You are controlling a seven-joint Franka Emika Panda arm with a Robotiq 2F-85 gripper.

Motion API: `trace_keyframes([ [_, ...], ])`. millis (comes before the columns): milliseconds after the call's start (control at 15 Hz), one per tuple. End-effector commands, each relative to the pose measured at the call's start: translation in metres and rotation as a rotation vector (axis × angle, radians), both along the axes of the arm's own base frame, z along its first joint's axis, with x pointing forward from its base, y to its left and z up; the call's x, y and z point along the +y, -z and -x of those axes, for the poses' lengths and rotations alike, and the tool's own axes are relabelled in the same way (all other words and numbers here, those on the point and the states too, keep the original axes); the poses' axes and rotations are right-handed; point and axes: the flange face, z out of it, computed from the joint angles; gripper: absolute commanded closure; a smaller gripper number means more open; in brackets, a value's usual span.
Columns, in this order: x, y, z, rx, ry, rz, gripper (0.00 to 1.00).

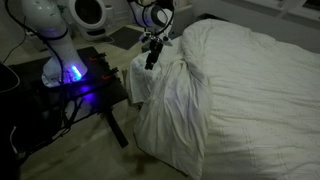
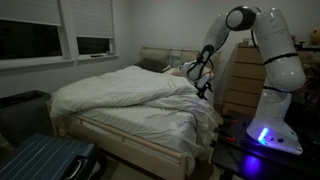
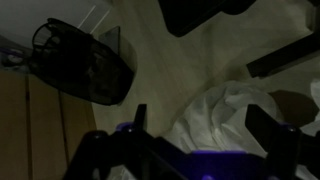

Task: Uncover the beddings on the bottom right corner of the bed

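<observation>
The bed (image 2: 140, 138) is wide, low and dressed mostly in white. Its wrinkled white beddings (image 1: 230, 90) hang down over the corner nearest the robot, almost to the floor. In both exterior views my gripper (image 1: 152, 57) (image 2: 203, 87) hangs just beside that corner, at the edge of the puffy cloth (image 2: 130, 90). In the wrist view the dark fingers (image 3: 262, 128) stand wide apart, so the gripper (image 3: 200, 125) is open. A bunched fold of the white beddings (image 3: 225, 108) shows below and between them. Nothing is gripped.
The robot stands on a black table with blue lights (image 1: 85, 85) next to the bed. A wooden dresser (image 2: 243, 85) is behind the arm. A blue suitcase (image 2: 45, 160) lies at the bed's foot. A black mesh bin (image 3: 85, 65) stands on the floor.
</observation>
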Motion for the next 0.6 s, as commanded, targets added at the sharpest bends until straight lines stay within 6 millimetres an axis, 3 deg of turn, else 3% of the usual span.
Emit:
trace_keyframes([
  [0, -0.027, -0.004, 0.01, 0.03, -0.123, 0.003, 0.0],
  [267, -0.068, 0.002, 0.022, -0.011, -0.273, -0.025, 0.0],
  [533, -0.122, 0.013, 0.042, -0.078, -0.398, -0.102, 0.0],
])
